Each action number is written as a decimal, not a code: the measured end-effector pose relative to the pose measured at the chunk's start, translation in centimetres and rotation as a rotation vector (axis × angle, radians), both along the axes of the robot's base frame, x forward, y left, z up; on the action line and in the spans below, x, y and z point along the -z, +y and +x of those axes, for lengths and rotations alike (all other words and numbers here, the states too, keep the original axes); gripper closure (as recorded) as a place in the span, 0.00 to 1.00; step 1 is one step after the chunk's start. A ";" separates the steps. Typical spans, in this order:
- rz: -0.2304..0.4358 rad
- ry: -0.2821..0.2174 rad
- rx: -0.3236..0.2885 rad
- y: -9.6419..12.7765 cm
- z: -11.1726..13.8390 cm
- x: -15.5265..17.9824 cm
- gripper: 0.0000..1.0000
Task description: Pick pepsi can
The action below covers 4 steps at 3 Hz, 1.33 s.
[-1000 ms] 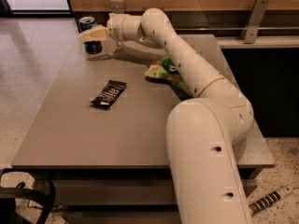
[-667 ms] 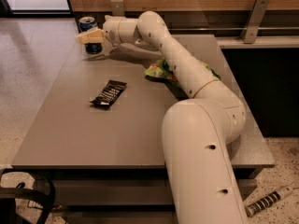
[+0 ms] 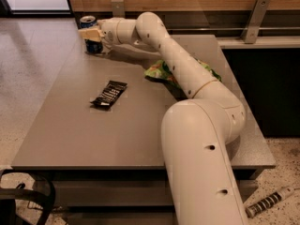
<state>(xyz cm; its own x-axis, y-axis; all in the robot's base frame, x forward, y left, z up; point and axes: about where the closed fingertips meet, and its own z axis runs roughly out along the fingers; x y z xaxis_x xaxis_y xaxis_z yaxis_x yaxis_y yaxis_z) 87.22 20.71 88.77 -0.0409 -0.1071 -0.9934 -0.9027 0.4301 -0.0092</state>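
**Gripper at the can — clamped or not, unclear**

You have the gripper (image 3: 92,33) set against the pepsi can (image 3: 94,47), which stands upright at the far left corner of the table (image 3: 140,130). I cannot tell whether it is clamped or apart. The arm crosses above the green snack bag (image 3: 159,72) — probably to reach that corner directly.

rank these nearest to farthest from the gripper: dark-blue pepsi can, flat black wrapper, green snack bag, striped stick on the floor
The gripper is at the grey table's far left corner.
1. Dark-blue pepsi can: right at the gripper.
2. Flat black wrapper: left middle.
3. Green snack bag: centre right.
4. Striped stick: off the table, lower right.
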 end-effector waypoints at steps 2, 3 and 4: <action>0.000 0.003 -0.008 0.6 -0.2 0.2 0.96; 0.000 0.004 -0.010 0.8 -0.2 0.3 1.00; 0.001 0.003 -0.013 0.9 -0.3 0.2 1.00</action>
<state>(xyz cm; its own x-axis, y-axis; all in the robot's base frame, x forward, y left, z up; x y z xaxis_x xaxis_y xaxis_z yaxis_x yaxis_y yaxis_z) 86.91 21.57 88.60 -0.0429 -0.1067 -0.9934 -0.9081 0.4187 -0.0058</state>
